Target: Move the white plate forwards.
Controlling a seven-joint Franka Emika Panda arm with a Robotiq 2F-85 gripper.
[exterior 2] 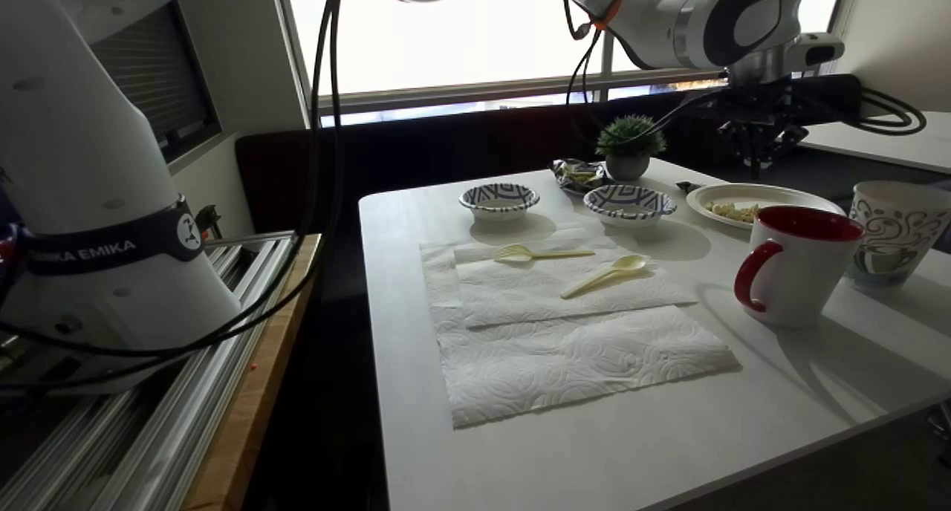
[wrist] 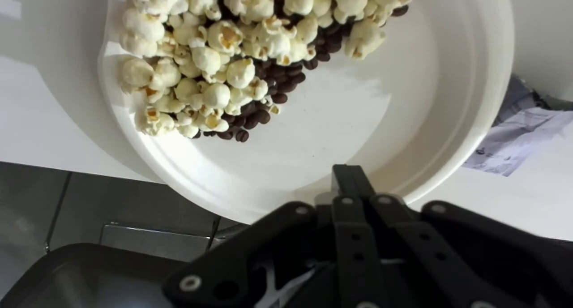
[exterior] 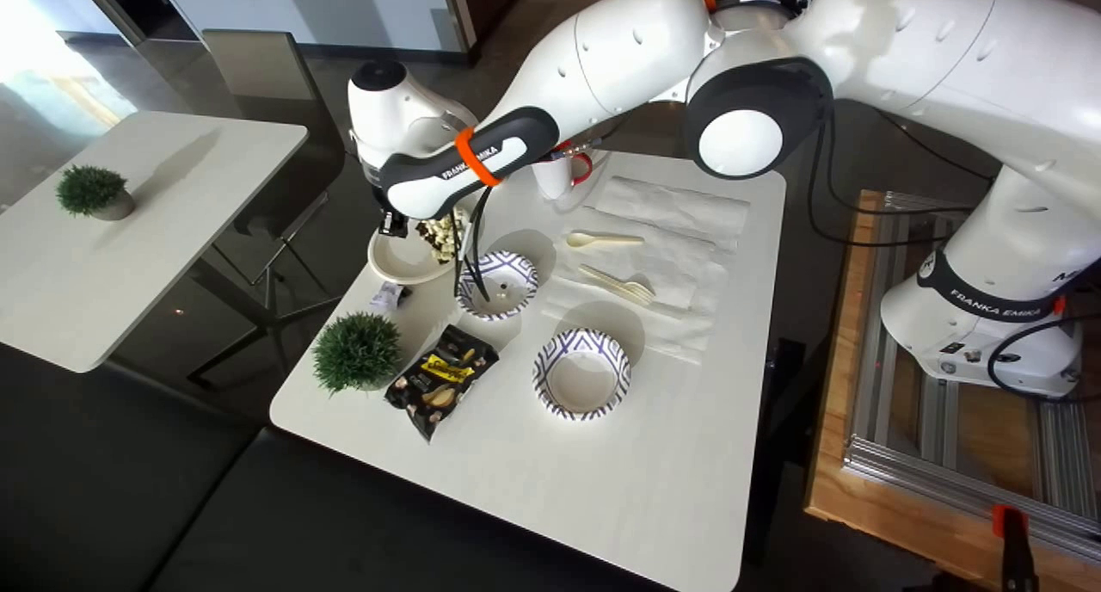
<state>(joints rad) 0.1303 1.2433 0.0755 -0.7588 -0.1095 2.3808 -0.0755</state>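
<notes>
The white plate (wrist: 340, 102) lies on the table and holds popcorn and dark beans on one side. It also shows in both exterior views (exterior: 411, 274) (exterior 2: 787, 197). My gripper (wrist: 352, 176) is shut, its fingertips together with nothing seen between them. In the wrist view the tips are over the inner edge of the plate, on the bare part away from the popcorn. In the exterior views the gripper (exterior 2: 755, 166) (exterior: 393, 224) points down at the plate's far rim. I cannot tell whether the tips touch the plate. The arm hides part of the plate.
Two patterned bowls (exterior: 497, 286) (exterior: 581, 375), a snack bag (exterior: 441, 377), a potted plant (exterior: 357, 351) and a small packet (wrist: 515, 138) stand near. A red-and-white mug (exterior 2: 799, 266) and a paper cup (exterior 2: 903, 232) are beside the plate. Napkins (exterior 2: 579, 355) hold cutlery. The plate is near the table edge.
</notes>
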